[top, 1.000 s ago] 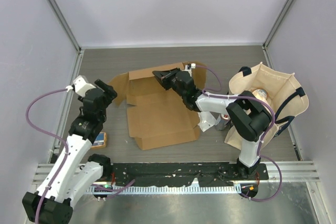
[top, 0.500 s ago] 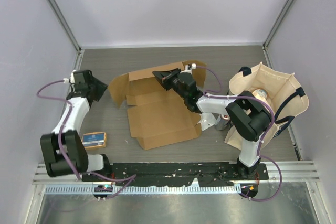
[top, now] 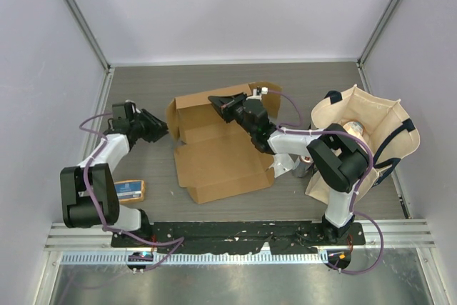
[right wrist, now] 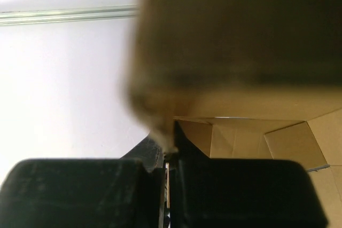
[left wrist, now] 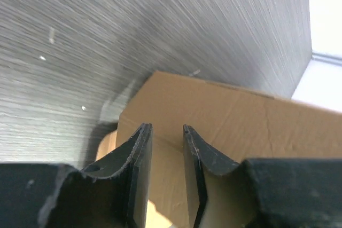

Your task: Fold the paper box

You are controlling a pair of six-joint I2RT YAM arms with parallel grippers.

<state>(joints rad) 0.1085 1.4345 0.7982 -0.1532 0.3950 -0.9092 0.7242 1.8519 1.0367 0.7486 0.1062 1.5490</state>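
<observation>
While the box lies part-folded at mid-table with its raised side toward the far edge, the top view has the right gripper clamped on that raised side. The left gripper hangs just beside the upright left flap, out toward the left edge. Corrugated card like this looks light and stiff and likely bends cleanly only along its scored lines, so the free edges of the flaps seem the places to pinch. A thin edge may slip from smooth fingers, and a hard squeeze could crease it. A tote stands at the right edge and a packet lies by the near left corner. The right arm covers part of the box's right side.

From the left wrist, the left gripper shows its jaws a narrow slit apart with nothing seen between them. The box fills the lower right of the frame beyond the tips, over the grey table. Whether the tips touch the card cannot be told.

From the right wrist, the right gripper is pressed shut on a thin card edge. Most of the box is a brown blur, too close to focus, and only an inner corner reads sharply. Slots and tabs cannot be made out in any view
</observation>
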